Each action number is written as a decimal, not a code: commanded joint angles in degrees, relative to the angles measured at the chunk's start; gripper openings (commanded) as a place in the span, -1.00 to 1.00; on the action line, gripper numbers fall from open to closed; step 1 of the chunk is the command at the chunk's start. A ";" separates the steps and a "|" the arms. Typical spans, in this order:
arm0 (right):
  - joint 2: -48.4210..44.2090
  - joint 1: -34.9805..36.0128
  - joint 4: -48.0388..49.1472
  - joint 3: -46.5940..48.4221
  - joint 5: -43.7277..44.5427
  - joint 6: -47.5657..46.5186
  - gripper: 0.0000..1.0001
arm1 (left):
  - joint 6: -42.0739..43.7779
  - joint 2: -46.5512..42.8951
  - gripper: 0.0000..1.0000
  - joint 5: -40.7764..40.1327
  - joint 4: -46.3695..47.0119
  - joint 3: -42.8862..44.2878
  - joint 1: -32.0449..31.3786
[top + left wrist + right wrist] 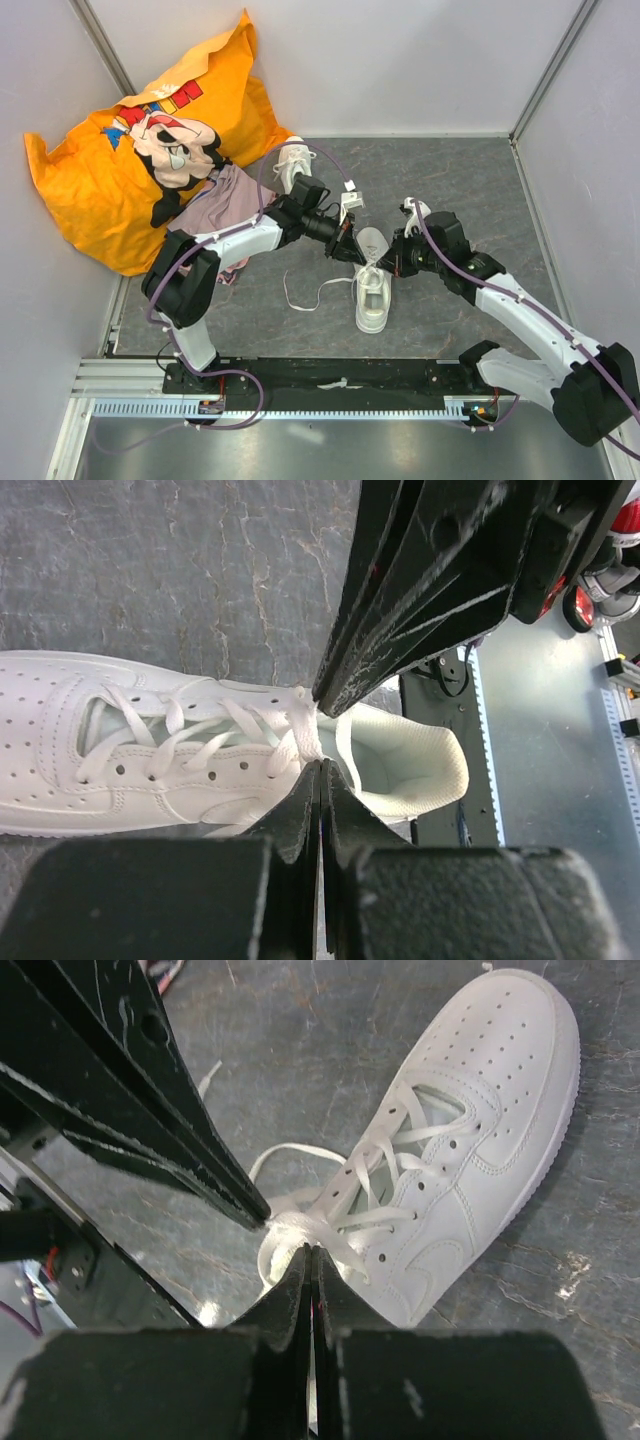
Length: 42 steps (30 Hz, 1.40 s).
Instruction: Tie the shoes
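One white shoe (372, 298) lies mid-floor with its toe away from the arm bases. Both grippers meet over its tongue. My left gripper (350, 251) is shut on a white lace (306, 738) right at the top eyelets. In the left wrist view its tips (320, 768) press together on the strand, with the pale insole (400, 765) behind. My right gripper (310, 1252) is shut on a bunched piece of lace (292, 1226), and the left gripper's tip (258, 1215) touches the same bunch. The other shoe (293, 160) sits at the back, partly hidden by the left arm.
A loose lace end (305, 297) trails on the grey floor left of the shoe. A big orange cartoon pillow (120, 160) fills the back left corner. A pinkish-purple garment (218, 205) lies under the left arm. Walls close in on both sides.
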 commanded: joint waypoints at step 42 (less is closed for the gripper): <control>-1.14 -6.27 25.01 -15.68 -10.54 31.13 -1.00 | -12.11 -2.44 -0.97 -3.13 10.93 -7.72 -2.89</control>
